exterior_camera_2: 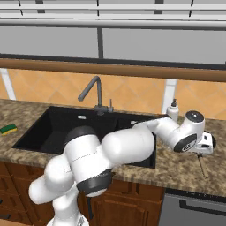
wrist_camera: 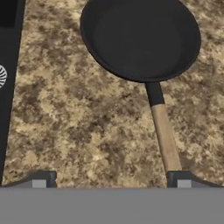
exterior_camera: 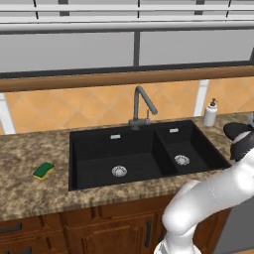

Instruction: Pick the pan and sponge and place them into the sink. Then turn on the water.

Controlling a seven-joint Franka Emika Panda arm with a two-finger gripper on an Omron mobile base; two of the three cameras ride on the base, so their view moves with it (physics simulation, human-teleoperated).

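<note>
The big black sink (exterior_camera: pixel 144 149) is in front of me, and both of its bowls have nothing in them yet. No water comes from the tall grey tap (exterior_camera: pixel 141 106) behind it. So I think the job has only just begun: nothing is in the sink, and the tap is the last thing to do. The pan (wrist_camera: pixel 140 39) lies flat on the brown speckled counter (wrist_camera: pixel 87 118), on the right side of the sink, and I am hanging over it. Its tan handle (wrist_camera: pixel 166 140) points at me, right by one of my fingers. My gripper (wrist_camera: pixel 111 178) is wide open and holds nothing. The little green and yellow sponge (exterior_camera: pixel 43 170) sits far off, left of the sink.
</note>
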